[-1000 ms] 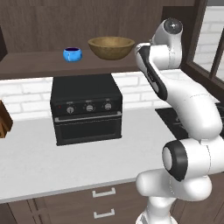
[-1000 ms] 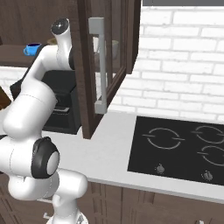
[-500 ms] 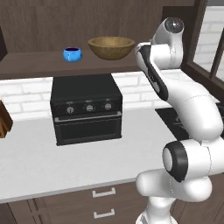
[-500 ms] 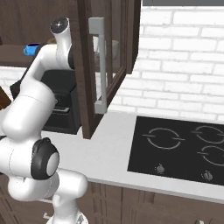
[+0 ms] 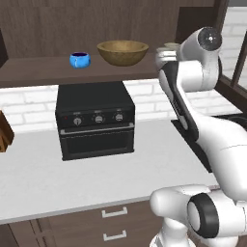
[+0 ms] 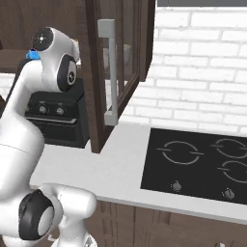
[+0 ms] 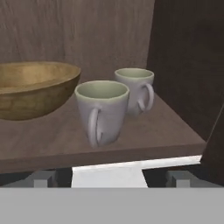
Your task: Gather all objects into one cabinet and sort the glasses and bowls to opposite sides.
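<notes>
The end effector [image 7: 109, 177] stands wide, its two finger tips [image 7: 43, 178] well apart at the bottom of the hand view and closed on nothing, pointed at the right end of the cabinet shelf [image 7: 131, 142]. Straight ahead of it on the shelf, two pale mugs stand upright: the near mug [image 7: 101, 112] with its loop handle turned toward the camera, and the far mug [image 7: 134, 90] just behind and to its right, handle to the right; whether the two touch cannot be told. To their left on the same plank sits the wooden bowl [image 7: 33, 89], close beside the near mug. In the left base view the wooden bowl [image 5: 122, 51] lies mid-shelf with the small blue bowl [image 5: 79, 60] to its left, apart from it. Below the shelf a black oven [image 5: 95, 118] stands on the desk [image 5: 72, 183]. The glass-paned cabinet door [image 6: 118, 67] hangs open.
</notes>
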### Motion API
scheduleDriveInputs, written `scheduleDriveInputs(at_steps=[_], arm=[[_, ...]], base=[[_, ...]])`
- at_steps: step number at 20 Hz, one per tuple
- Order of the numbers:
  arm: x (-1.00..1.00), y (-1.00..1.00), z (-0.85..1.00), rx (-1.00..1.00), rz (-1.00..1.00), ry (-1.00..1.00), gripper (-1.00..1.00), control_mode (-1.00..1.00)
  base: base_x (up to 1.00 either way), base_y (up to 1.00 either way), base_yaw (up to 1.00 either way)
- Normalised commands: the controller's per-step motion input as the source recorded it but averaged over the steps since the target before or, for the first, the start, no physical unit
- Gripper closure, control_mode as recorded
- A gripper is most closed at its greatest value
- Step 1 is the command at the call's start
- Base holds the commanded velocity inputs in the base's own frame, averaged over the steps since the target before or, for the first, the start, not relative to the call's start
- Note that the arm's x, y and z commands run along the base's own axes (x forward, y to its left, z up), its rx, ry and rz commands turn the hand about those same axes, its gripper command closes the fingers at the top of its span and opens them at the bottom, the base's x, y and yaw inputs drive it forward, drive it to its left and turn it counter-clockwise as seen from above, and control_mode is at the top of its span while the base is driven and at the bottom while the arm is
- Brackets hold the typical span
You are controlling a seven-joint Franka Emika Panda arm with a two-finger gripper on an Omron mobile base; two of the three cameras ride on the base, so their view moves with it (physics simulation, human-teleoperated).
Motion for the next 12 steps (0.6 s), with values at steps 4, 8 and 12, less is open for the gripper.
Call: scheduleDriveInputs(at_steps=[4,8,12], arm=[[-1.0,0.79,-0.12,0.0,0.0,-0.23,-1.0,-1.0],[-0.92,0.9,0.02,0.0,0.0,-0.14,-1.0,-1.0],[-0.72,0.84,0.21,-0.02,0.01,0.0,-1.0,-1.0]], base=[[0.0,0.0,0.0],[0.0,0.0,0.0],[0.0,0.0,0.0]])
